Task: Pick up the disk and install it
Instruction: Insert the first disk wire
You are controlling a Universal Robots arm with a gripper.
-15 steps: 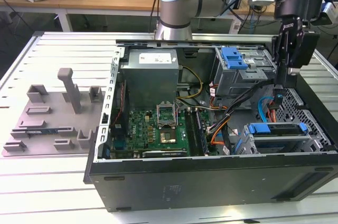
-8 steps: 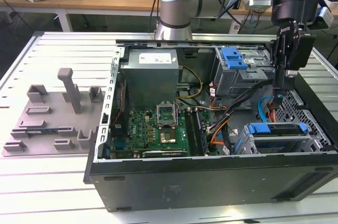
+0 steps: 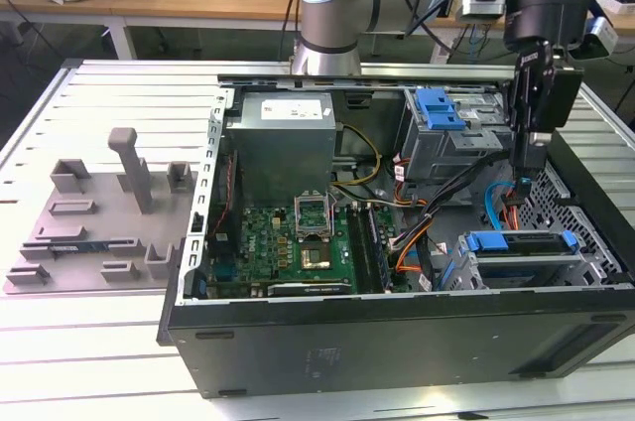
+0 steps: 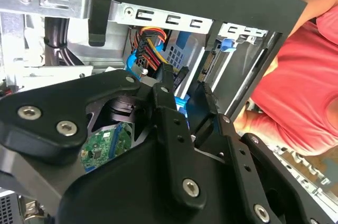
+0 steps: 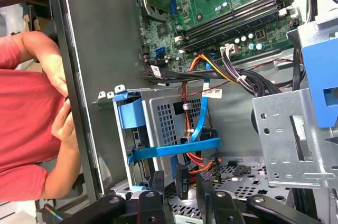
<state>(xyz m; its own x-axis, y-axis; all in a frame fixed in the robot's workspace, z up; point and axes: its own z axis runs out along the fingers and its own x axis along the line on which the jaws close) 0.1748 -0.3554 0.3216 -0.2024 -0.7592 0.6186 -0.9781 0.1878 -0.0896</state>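
Arm holds the pincer pointing down at a slant, jaws apart

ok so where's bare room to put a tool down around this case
Free: table slats beyond the grey fixture tray, and the table strip along the case's black wall. Crowded: cables fill the gap between motherboard and drive cage; the gripper hangs over the perforated floor.
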